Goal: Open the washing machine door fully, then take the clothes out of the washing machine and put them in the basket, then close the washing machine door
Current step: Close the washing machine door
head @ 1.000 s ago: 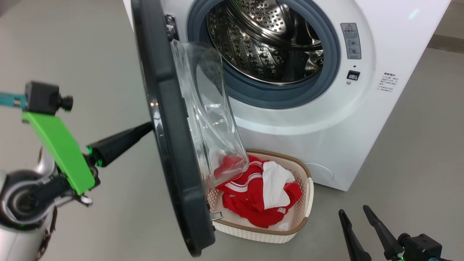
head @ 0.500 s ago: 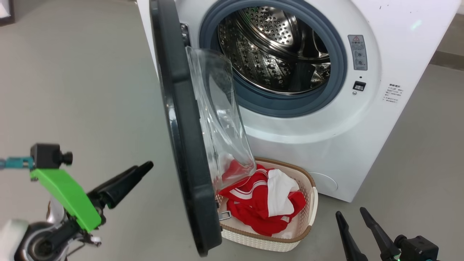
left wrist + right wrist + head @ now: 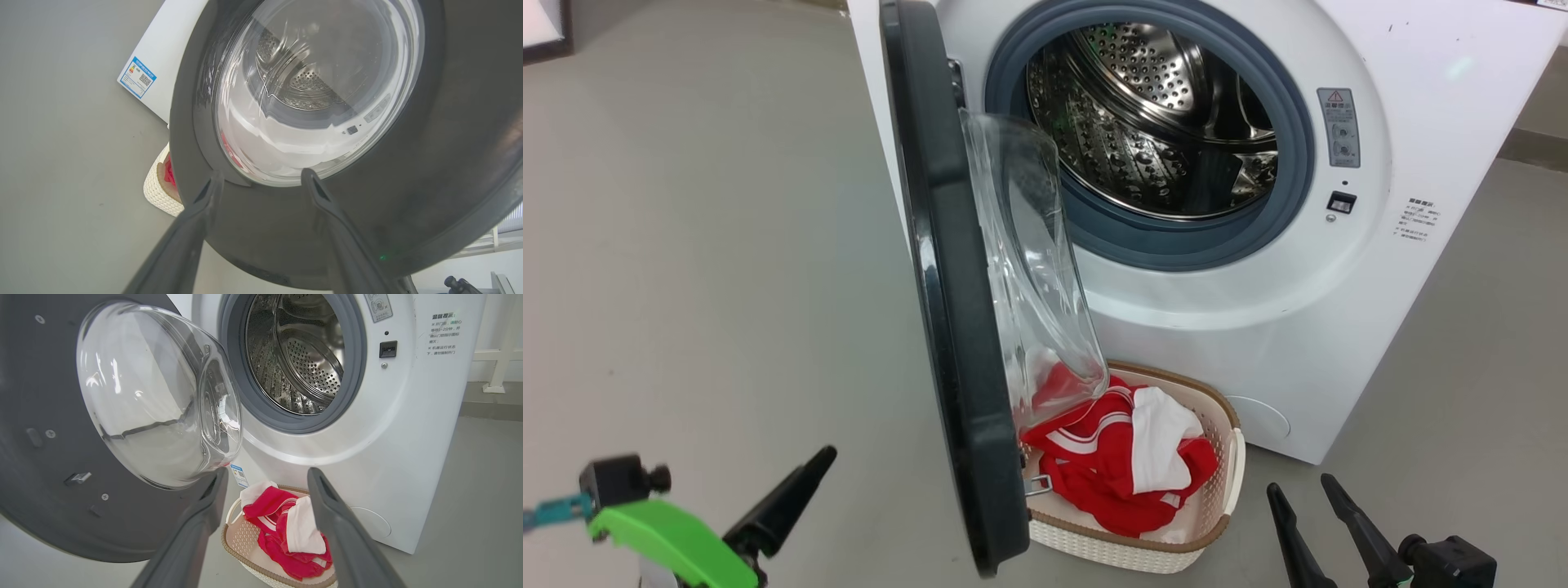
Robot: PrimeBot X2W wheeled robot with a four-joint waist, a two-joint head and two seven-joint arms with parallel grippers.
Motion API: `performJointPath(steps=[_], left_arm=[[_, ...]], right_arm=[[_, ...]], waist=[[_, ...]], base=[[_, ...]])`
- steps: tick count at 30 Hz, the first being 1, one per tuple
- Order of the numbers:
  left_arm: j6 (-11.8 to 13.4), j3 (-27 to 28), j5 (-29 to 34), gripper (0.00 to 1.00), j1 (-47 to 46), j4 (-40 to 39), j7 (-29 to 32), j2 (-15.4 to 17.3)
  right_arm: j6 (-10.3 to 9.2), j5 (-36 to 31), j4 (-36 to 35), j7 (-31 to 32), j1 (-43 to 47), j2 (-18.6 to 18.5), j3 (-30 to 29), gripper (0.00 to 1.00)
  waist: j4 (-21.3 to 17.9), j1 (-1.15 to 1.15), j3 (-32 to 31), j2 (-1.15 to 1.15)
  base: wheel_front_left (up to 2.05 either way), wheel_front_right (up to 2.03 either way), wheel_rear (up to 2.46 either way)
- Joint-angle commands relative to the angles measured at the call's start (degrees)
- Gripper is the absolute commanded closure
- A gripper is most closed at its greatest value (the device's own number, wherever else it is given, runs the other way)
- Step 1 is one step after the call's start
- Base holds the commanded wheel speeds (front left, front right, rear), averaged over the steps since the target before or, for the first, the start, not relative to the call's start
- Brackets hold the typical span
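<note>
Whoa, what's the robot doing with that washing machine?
It is moving its left arm beside the open door. The door of the washing machine stands open and the drum looks empty. The red and white clothes lie in the basket on the floor in front of it. The left end effector is open and points at the door's outer side, apart from it. The right end effector is open too, holding nothing. The door is not yet closed.
</note>
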Motion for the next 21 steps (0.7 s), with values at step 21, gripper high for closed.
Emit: performJointPath(steps=[21], left_arm=[[-0.4,-2.2,4.5,0.00,5.3,8.1,-22.4,-2.4]], right_arm=[[0.01,-0.7,-0.7,-0.4,-1.7,-0.6,2.3,0.00]], waist=[[0.1,0.00,-0.1,0.00]], base=[[0.00,0.00,0.00]])
